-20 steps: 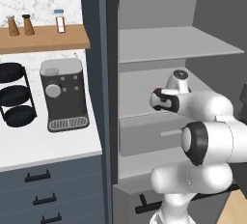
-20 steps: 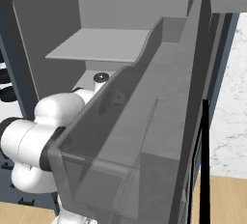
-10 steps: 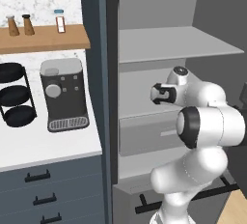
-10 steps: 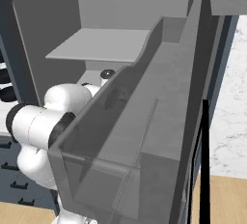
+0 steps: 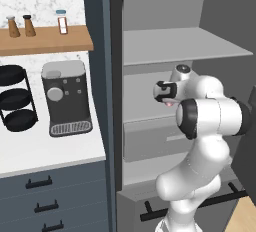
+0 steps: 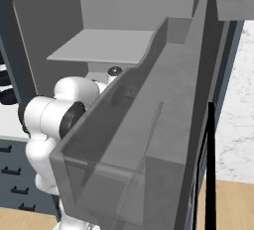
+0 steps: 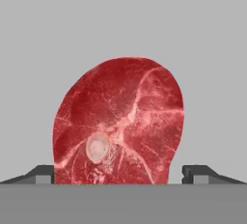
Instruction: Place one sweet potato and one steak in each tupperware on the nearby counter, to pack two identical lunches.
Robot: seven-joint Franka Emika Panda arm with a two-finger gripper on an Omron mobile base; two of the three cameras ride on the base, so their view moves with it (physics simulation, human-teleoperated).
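My pincer [image 7: 118, 174] is wide open over a raw steak [image 7: 119, 121] lying on plain grey; white surface [image 5: 47, 148] with coffee machine [image 5: 66, 97] sits off left.

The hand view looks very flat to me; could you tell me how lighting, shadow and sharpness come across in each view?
Hand view: the steak is sharp and evenly lit on plain grey, no shadow or glare, between wide-apart jaws. Left base view: soft shading inside the fridge, the coffee machine crisp. Right base view: the see-through door bin veils the arm.
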